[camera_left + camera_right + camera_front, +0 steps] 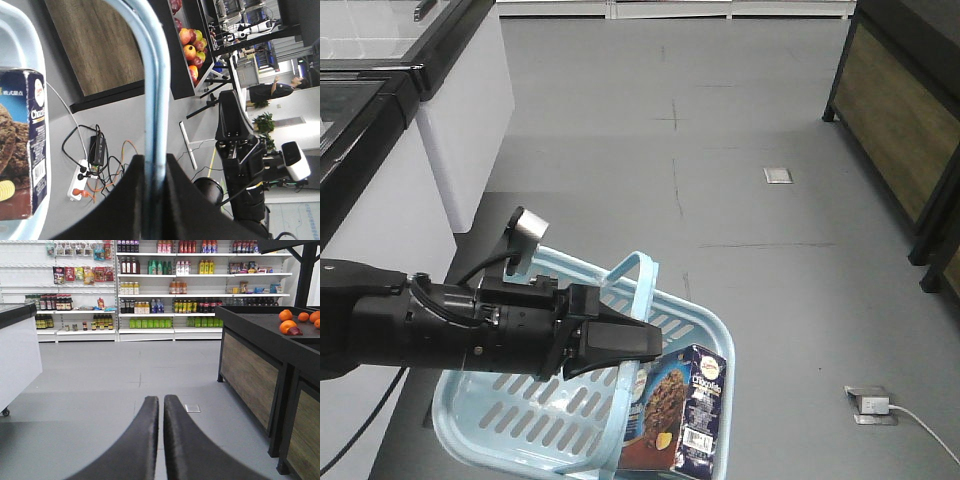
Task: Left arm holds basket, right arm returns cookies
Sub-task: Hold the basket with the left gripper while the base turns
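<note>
left end effector [152, 167] — gripping basket [716, 326] | cookies [686, 408] inside | right end effector [160, 401] closed

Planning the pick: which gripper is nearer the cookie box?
Left. The left gripper clamps the basket handle beside the cookie box; the right gripper faces shelves, box unseen.

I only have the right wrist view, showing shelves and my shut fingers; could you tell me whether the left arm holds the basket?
Observer: Yes, the left fingers are shut on the handle of the basket.
Operator: Thank you. Where are the cookies?
Observer: The cookie box stands inside the basket, at its right end.
Operator: And where is my right arm?
Observer: The left wrist view shows the right arm off to the side, clear of the basket.
</note>
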Robot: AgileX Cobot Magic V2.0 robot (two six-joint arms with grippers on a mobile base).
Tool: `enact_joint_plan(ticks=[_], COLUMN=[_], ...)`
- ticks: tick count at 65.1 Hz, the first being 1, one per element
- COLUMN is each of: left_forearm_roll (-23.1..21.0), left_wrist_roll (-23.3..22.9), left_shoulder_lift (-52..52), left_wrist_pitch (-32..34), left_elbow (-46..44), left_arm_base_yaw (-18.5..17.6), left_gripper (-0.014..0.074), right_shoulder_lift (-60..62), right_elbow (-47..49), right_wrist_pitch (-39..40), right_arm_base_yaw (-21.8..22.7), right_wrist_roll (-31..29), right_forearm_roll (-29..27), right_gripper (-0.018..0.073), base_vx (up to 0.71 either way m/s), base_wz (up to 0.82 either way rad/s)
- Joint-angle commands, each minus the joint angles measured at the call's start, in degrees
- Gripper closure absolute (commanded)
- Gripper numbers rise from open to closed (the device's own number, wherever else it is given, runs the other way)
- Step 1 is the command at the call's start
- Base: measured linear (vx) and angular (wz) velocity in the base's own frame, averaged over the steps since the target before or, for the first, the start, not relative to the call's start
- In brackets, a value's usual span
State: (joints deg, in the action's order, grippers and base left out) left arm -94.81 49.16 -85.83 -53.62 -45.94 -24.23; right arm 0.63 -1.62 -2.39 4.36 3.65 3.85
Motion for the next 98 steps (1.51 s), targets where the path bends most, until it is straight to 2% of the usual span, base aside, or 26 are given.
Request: enact_joint_plan(ticks=[1, 27, 50, 98], left_forearm_roll=[-7.4, -7.4, -7.1, -7.1], left_wrist_roll=[-0.8, -1.1, -0.9, -0.9], left_shoulder_lift=[3.2, 5.2, 5.2, 5.2], left_wrist_pitch=[-2.8, -4.0, 0.5, 0.6], left_elbow=[-1.7, -1.8, -1.8, -1.8], left_arm_base_yaw=[-0.3, -0.3, -0.3, -0.3], left_gripper=[0.0601, 0.0601, 0.0599, 0.0599], right_shoulder_lift=[0.8, 0.8, 0.7, 0.7], right_elbow=[-1.0, -1.0, -1.0, -1.0], right_wrist_pitch=[4.2, 4.2, 4.2, 4.2], right_arm_base_yaw=[0.2, 0.2, 0.2, 0.2], right_wrist_roll=[-0.2, -0.2, -0.2, -0.2], right_forearm_roll=[0.6, 0.6, 0.6, 0.6], right_gripper=[0.0566, 0.0566, 0.0566, 0.0566], base_vx=[0.00, 0.00, 0.00, 0.00], base_wz=[0.00, 0.00, 0.00, 0.00])
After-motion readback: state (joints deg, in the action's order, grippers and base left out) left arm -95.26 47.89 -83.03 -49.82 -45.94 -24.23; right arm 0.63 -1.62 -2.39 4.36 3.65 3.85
